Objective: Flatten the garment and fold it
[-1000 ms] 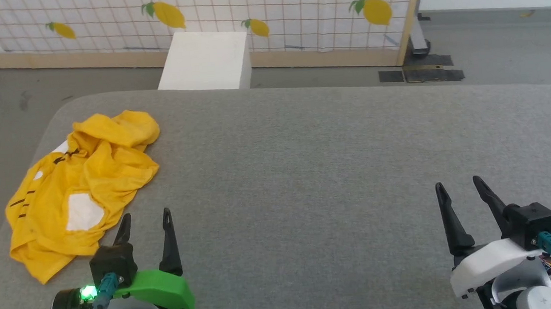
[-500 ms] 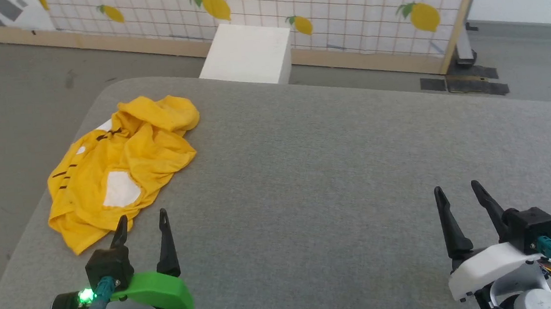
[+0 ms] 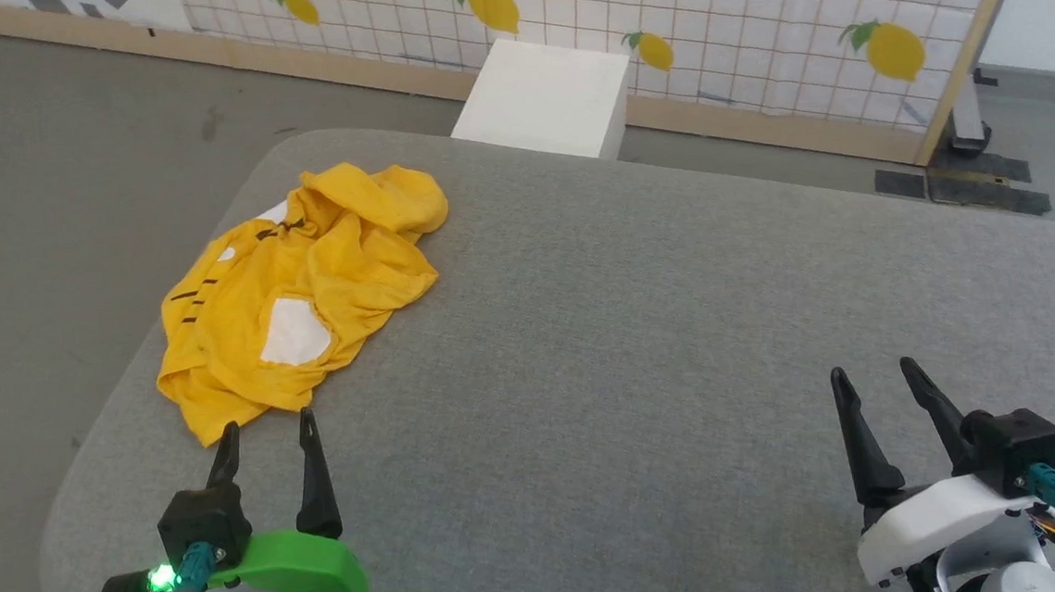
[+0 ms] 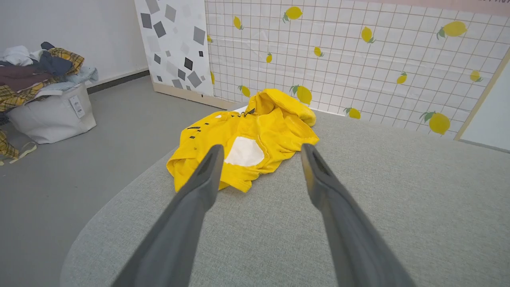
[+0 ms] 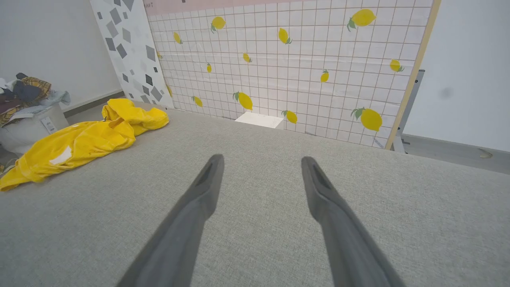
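Plainly at the very start, with nothing gripped. Over on the far left part of the grey table (image 3: 632, 326): a crumpled heap of yellow shirt (image 3: 304, 293), white patch up, short black stripes along its left side, one end bunched into a hump toward the far edge. Judging by the folds doubled over each other, not flattened at all yet. Just short of the shirt's near hem, the left claw (image 3: 265, 422), spread wide and empty, aimed straight at the cloth in the left wrist view. Probably held so in order to reach forward and pinch an edge. Well apart from the shirt, at the lower right, the right claw (image 3: 871, 367), likewise wide and empty above bare table, probably idle because too far from the cloth. Likely calls for dragging the shirt toward the middle first, for room to spread it and for both claws to share the work. Beyond the table, a white box (image 3: 546, 100) and a lemon-printed screen (image 3: 750, 20).
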Tool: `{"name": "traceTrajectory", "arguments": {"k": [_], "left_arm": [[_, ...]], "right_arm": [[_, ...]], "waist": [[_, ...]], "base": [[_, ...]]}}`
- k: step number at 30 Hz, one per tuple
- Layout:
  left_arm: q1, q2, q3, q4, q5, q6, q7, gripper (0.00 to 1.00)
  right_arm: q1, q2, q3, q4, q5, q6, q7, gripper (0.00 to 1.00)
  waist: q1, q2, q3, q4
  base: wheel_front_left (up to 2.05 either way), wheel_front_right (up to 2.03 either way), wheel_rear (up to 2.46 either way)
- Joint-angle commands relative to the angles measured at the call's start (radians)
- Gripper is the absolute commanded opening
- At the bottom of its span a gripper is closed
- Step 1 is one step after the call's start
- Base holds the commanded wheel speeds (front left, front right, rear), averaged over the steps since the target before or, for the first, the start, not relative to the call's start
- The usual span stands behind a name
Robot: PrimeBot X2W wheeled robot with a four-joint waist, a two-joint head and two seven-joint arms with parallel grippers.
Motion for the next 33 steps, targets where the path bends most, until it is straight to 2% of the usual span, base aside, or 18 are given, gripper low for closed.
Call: {"name": "traceTrajectory", "arguments": {"k": [1,33], "left_arm": [[0.014,-0.002,0.001,0.004,-0.011,0.009,-0.010,1.00],[0.023,-0.003,-0.003,0.042,-0.048,0.035,-0.078,1.00]], "right_arm": [[0.010,0.001,0.000,0.009,0.012,-0.001,-0.011,1.00],[0.012,0.002,-0.012,0.062,0.039,-0.001,-0.079,1.00]], "waist": [[0.0000,0.0000,0.001,0.013],[0.0000,0.0000,0.009,0.159]], "base": [[0.00,0.00,0.00],[0.00,0.00,0.00]]}}
